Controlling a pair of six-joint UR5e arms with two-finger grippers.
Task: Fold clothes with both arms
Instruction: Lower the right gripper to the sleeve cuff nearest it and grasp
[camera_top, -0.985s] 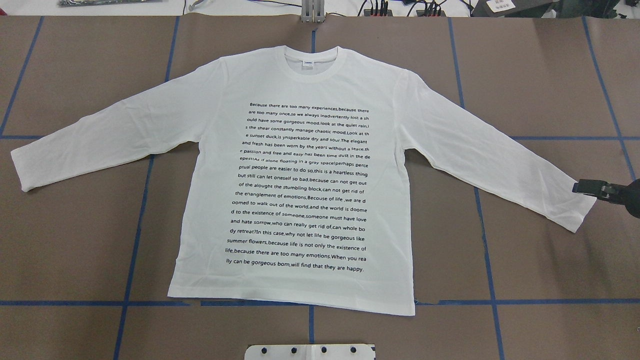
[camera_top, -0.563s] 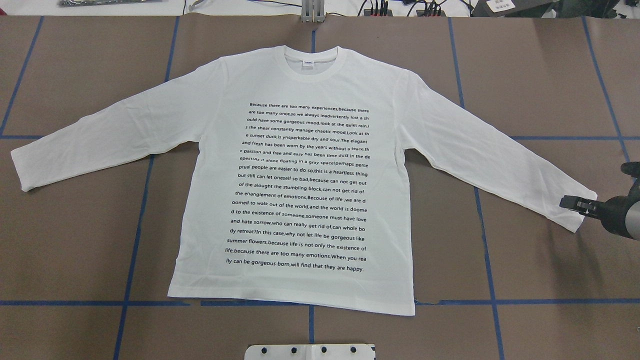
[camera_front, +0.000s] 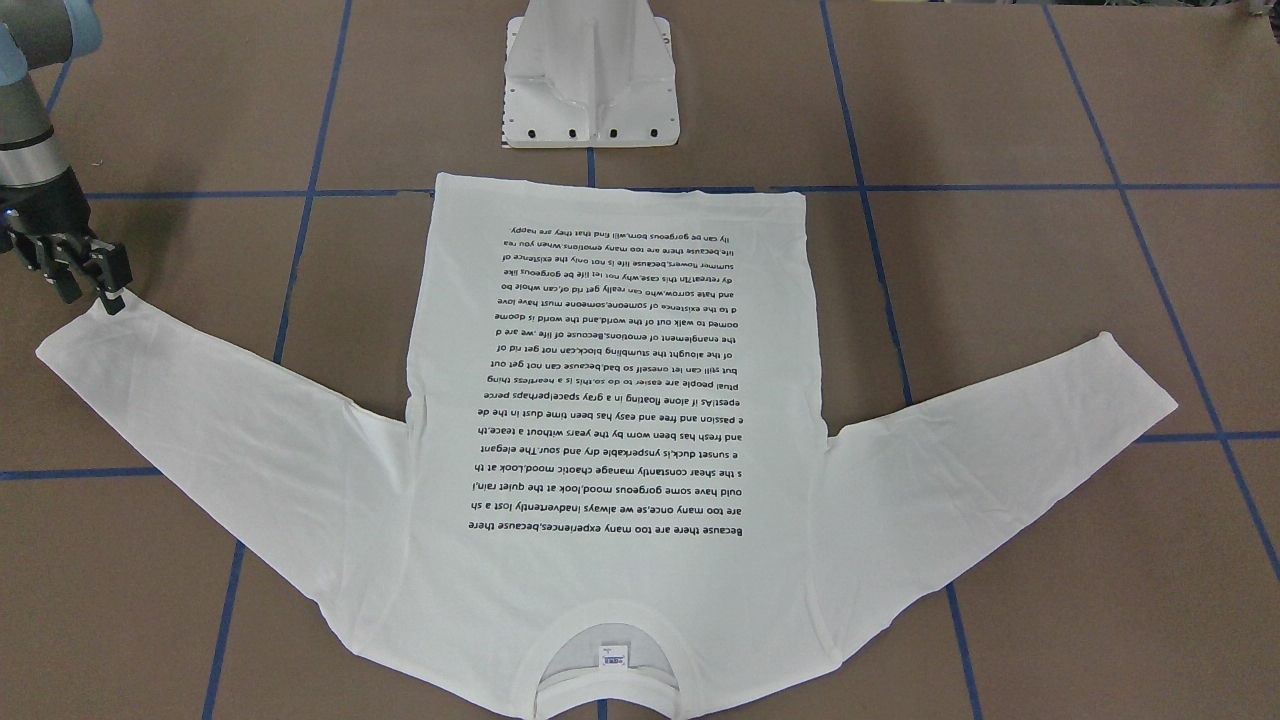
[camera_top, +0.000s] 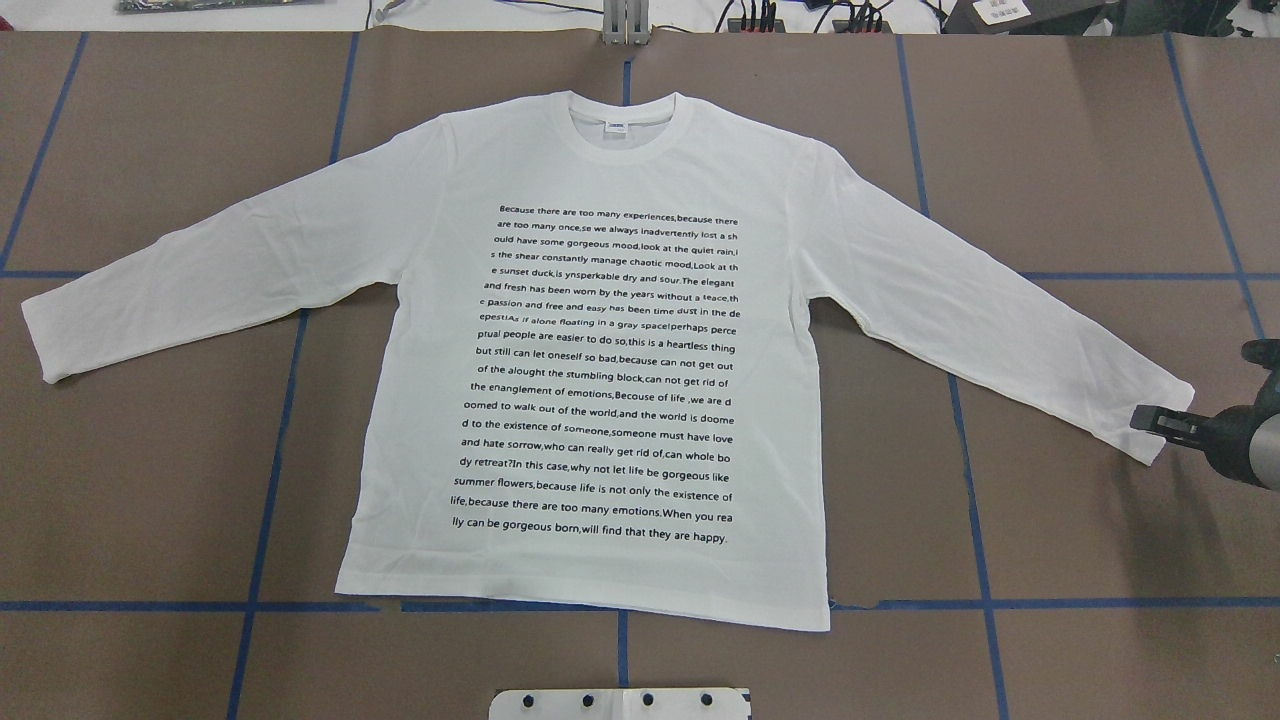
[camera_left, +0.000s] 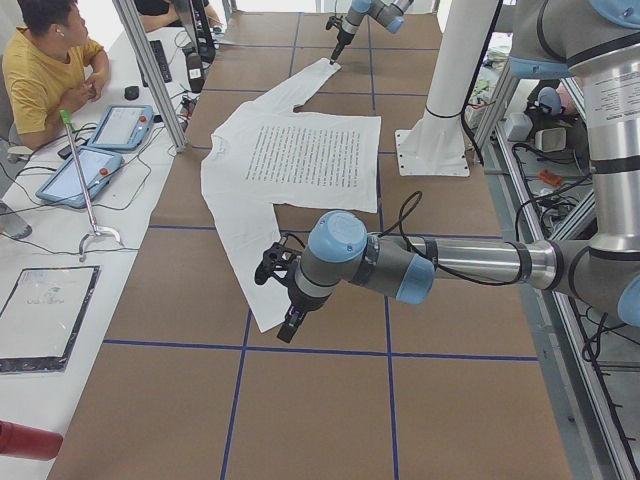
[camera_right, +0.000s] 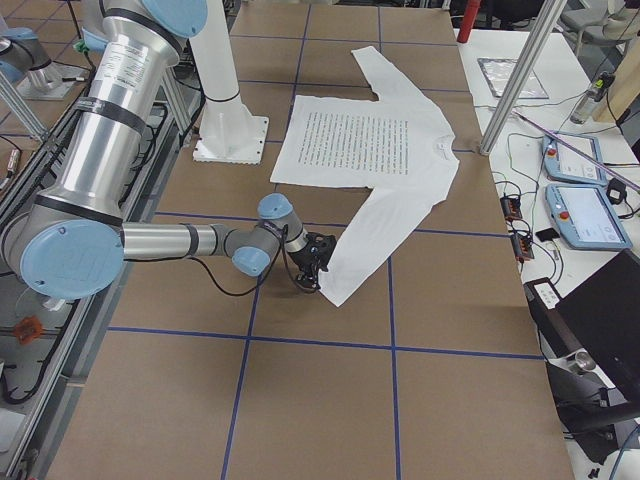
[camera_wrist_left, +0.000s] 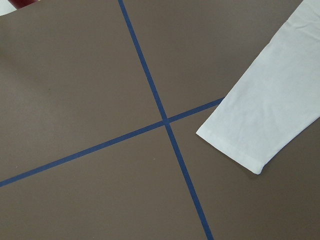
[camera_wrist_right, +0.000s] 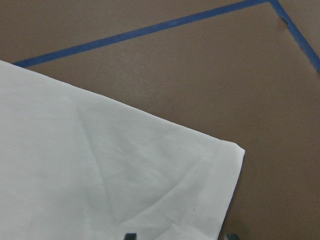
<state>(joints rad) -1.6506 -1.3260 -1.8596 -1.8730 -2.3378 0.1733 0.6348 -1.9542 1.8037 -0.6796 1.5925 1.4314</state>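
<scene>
The white long-sleeved T-shirt (camera_top: 420, 250) lies flat with its black text up, collar at the far side and both sleeves spread out. My right gripper (camera_top: 1150, 420) is partly open, low over the cuff of the shirt's left sleeve (camera_top: 1150, 400). In the right wrist view its fingertips (camera_wrist_right: 131, 236) stand apart over the cuff corner (camera_wrist_right: 220, 165). It also shows in the front-facing view (camera_front: 105, 290). My left gripper (camera_left: 287, 328) shows only in the exterior left view, beside the other sleeve's cuff (camera_left: 265, 315); it is open. The left wrist view shows that cuff (camera_wrist_left: 240, 145) with no fingers.
The brown table (camera_top: 1050, 150) carries a grid of blue tape lines. The white pedestal base (camera_front: 590, 90) stands just in front of the shirt's hem. An operator (camera_left: 45, 70), tablets (camera_left: 100, 150) and aluminium posts (camera_left: 150, 70) stand along the far table edge.
My right gripper has moved along the sleeve cuff from its far corner towards its near corner. The shirt has not moved.
</scene>
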